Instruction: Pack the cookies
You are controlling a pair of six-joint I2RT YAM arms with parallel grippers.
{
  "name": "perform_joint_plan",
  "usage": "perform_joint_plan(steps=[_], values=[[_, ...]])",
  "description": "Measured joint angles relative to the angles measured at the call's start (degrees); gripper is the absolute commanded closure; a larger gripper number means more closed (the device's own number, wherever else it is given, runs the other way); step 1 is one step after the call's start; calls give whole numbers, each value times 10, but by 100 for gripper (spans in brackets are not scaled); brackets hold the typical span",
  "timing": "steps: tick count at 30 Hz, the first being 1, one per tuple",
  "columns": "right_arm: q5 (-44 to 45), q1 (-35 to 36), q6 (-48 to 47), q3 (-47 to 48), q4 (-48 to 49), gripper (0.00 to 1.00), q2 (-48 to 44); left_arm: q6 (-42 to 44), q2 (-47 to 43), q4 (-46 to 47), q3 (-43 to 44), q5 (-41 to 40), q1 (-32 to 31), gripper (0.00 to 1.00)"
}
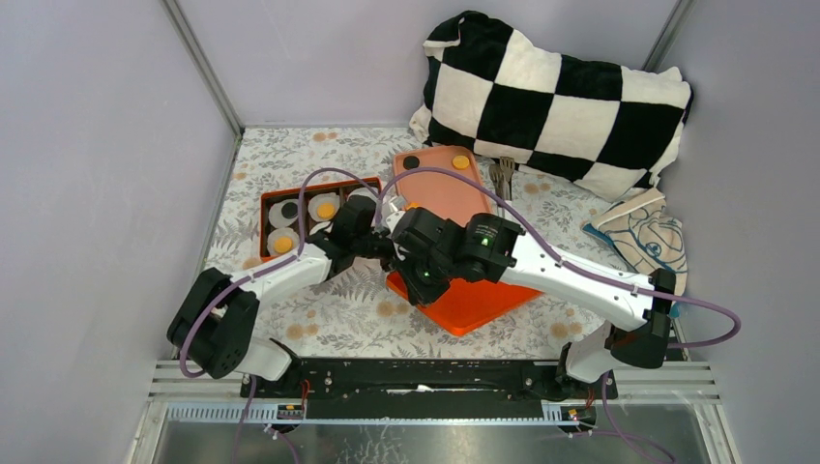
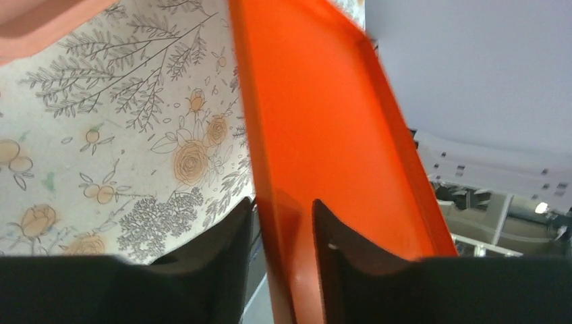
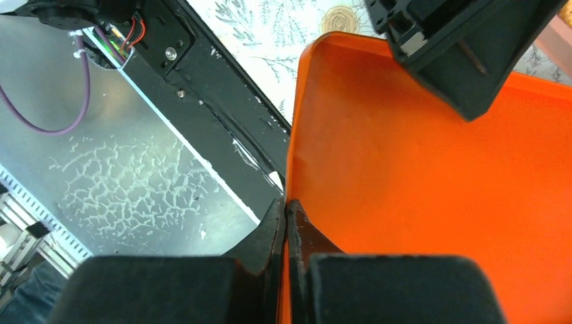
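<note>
A bright orange tray (image 1: 474, 302) is tilted up at the table's middle. My right gripper (image 3: 287, 206) is shut on its thin rim (image 3: 291, 162), on the side nearest the arm bases. My left gripper (image 2: 283, 206) straddles another rim (image 2: 273, 202), one finger on each side, with a sliver of gap still showing, so it is open. In the top view both grippers meet over the tray's left corner, left (image 1: 387, 246) and right (image 1: 420, 280). Orange cookies (image 1: 327, 208) and a black cookie (image 1: 288, 210) sit in white liners in a dark red box (image 1: 266, 198). Three more cookies (image 1: 460, 161) lie on a salmon tray (image 1: 440, 188).
A black-and-white checked cushion (image 1: 561, 97) fills the back right, with a folded cloth (image 1: 643, 237) in front of it. Metal tongs (image 1: 502, 176) lie beside the salmon tray. Grey walls close in on the left, back and right. The arms' black mounting rail (image 1: 416, 375) runs along the near edge.
</note>
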Motion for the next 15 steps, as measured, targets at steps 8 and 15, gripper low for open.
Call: perform_joint_plan(steps=[8,15], values=[[38,-1,-18,-23,17,100,-1,-40,2,23,-6,53,-6,6],[39,0,-24,-34,22,100,-11,-83,-1,53,-18,70,-8,34]])
